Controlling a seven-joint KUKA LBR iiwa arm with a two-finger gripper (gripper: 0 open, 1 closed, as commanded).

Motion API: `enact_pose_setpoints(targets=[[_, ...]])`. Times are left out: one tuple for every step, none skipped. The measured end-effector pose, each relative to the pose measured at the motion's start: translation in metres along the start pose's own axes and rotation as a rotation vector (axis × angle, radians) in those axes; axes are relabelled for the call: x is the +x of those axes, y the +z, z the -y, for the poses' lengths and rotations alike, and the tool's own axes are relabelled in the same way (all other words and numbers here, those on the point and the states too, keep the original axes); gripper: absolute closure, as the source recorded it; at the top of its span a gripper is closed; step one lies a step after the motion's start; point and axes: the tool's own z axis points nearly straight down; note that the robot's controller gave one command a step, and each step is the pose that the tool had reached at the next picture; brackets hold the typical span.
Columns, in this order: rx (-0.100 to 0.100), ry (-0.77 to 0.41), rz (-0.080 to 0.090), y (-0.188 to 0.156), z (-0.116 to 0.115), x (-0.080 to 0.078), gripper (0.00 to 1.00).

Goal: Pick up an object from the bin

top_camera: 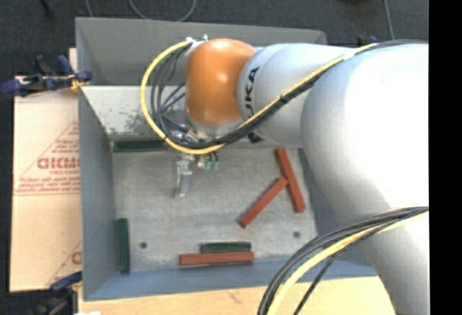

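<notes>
My gripper (pixel 182 183) hangs over the bare floor in the upper middle of the bin, its thin fingers pointing down and close together with nothing visible between them. A dark green bar (pixel 138 146) lies just up and left of it, along the back wall. Two red-brown bars sit to its right: one slanted (pixel 263 203) and one nearly upright (pixel 289 180), the slanted one's upper end touching the other's middle.
Along the front wall lies a red-brown bar (pixel 216 259) with a short dark green bar (pixel 226 247) right behind it. Another dark green bar (pixel 123 244) stands lengthwise against the left wall. The arm covers the bin's right side.
</notes>
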Motion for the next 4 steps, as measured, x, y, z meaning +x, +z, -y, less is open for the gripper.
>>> enact_pose_setpoints(targets=[[-0.001,0.119,0.015,-0.063,0.056,-0.010,0.00],[0.002,0.140,0.007,-0.044,0.124,-0.012,0.00],[0.002,-0.213,0.006,-0.045,0.173,0.032,0.00],[-0.001,-0.321,0.002,0.006,0.193,0.094,0.00]])
